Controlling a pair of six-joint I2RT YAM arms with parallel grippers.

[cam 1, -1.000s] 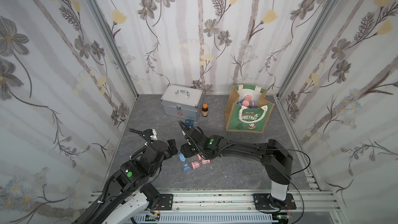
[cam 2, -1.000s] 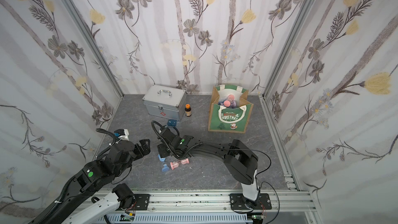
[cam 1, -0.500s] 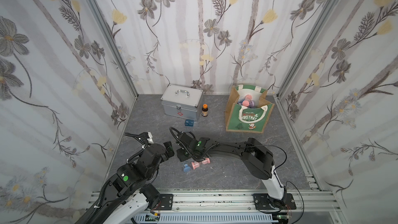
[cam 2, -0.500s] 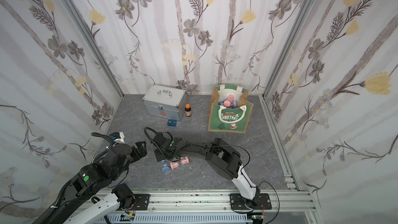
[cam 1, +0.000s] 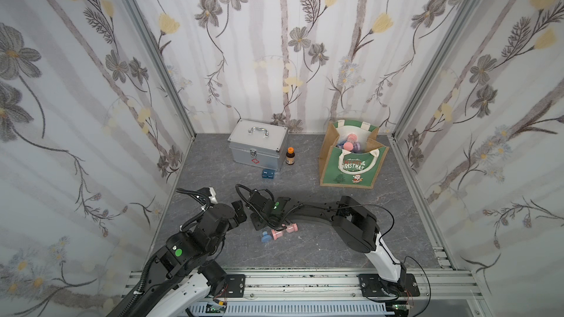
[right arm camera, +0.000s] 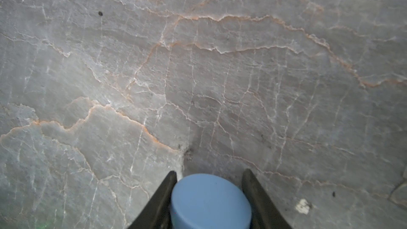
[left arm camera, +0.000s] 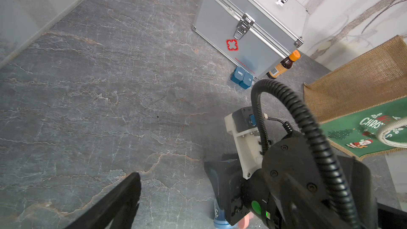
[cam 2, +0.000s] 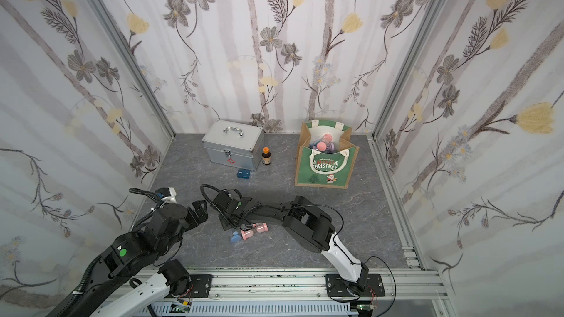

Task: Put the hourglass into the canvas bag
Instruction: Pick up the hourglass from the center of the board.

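My right gripper (right arm camera: pixel 209 172) is pinching the blue-capped hourglass (right arm camera: pixel 210 201) low at the grey floor (right arm camera: pixel 198 73) — one finger pressing each side. The canvas bag (cam 1: pixel 335 175) is standing well apart, against the back wall. My left gripper (cam 1: pixel 239 212) is hovering nearby, fingers spread.

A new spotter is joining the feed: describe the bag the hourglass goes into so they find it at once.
Follow the grey stone floor to the back wall, where two boxy things stand. The canvas bag is the one toward the right arm's side: an open tan jute tote with a green CHRISTMAS front and white handles, unlike the closed silver metal case.
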